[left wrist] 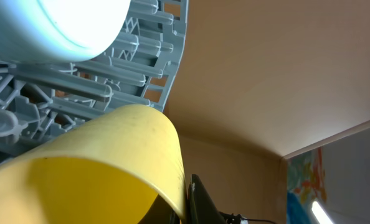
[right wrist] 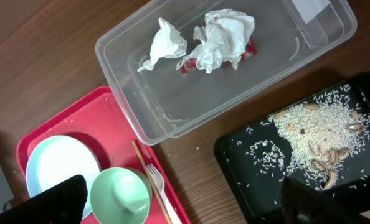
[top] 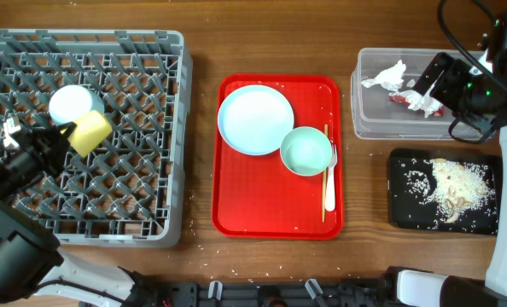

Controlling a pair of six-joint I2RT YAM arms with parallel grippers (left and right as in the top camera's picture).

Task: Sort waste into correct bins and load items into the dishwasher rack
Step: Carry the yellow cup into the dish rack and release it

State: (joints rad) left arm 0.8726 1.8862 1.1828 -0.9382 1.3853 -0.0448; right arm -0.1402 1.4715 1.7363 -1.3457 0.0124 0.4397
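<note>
L claw (top: 64,135), at the left of the overhead frame, is clenched on the yellow cup (top: 92,130) over the dishwasher rack (top: 151,128), w/ one dark finger (left wrist: 200,202) at the cup's rim in the left wrist view. The cup is tipped over: long axis runs lower left to upper right, mouth toward the claw, base toward upper right. It sits just beside the white bowl (top: 70,104), which is in the rack's upper-left part; can't tell if the cup touches the pegs. The red tray (top: 236,205) is at mid-frame on the wood table (top: 198,153). The pale blue plate (top: 255,119) is in its upper left, and the mint-green bowl (top: 305,151) is at the plate's lower-right edge, mouth up. The chopsticks (top: 325,183) lie top-to-bottom along the tray's right side, just right of the bowl. The white fork (top: 329,192) lies approx parallel beside them, tines toward the frame top. R claw (top: 430,85) hangs over the clear tub (top: 360,107) at upper right, released, its fingers (right wrist: 48,199) wide apart w/ nothing between. In the tub are crumpled tissues (right wrist: 219,34) and the red wrapper (right wrist: 191,64), the latter partly under a tissue. The black tray (top: 399,205) is below the tub, w/ rice scraps (top: 458,188) spread mostly on its right half.
</note>
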